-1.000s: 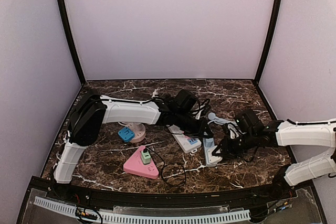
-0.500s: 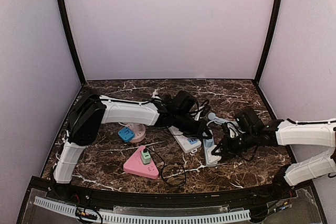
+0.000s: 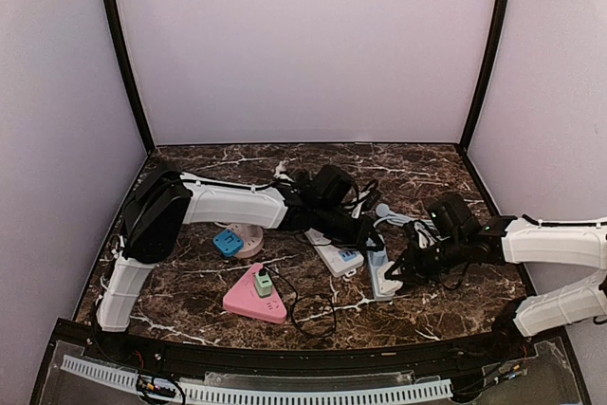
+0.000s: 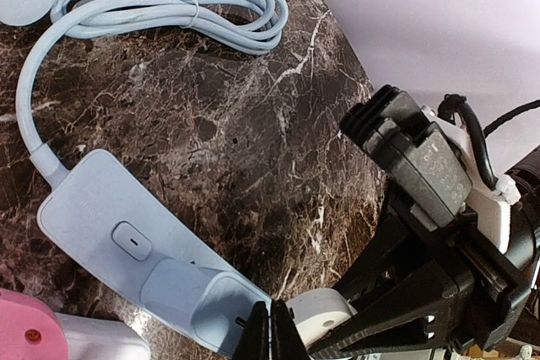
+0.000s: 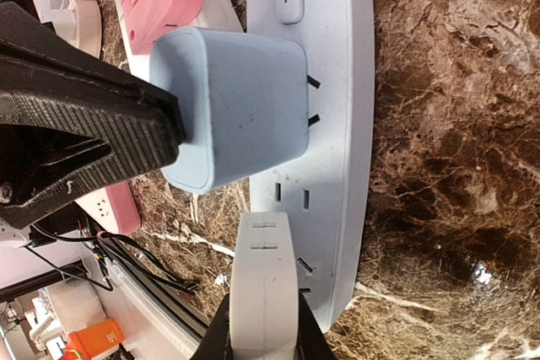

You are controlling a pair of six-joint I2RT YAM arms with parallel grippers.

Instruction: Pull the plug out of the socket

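The pale blue plug point(image 5: 232, 120) sits with its pins half-seated in the power strip point(image 5: 337, 82) on the desk point(image 5: 439, 124); I judge it light, rigid and slick, best gripped across its flat sides. My left jaws are shut against it, and my right jaws pinch the neighbouring white plug point(image 5: 263, 284)

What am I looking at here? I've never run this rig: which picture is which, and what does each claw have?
Two robot arms are bolted at the table's near edge, each ending in a two-finger gripper. The wide picture comes from a fixed camera above and behind them. The other two come from cameras on the wrists.

On the marble table lie a pale blue power strip with its coiled cord, a white and pink strip, a pink triangular socket and a round socket.

The left gripper is shut, its tips against the pale blue plug, whose prongs are partly out. The right gripper is shut on a white piece at the strip's end; I cannot tell what it is.
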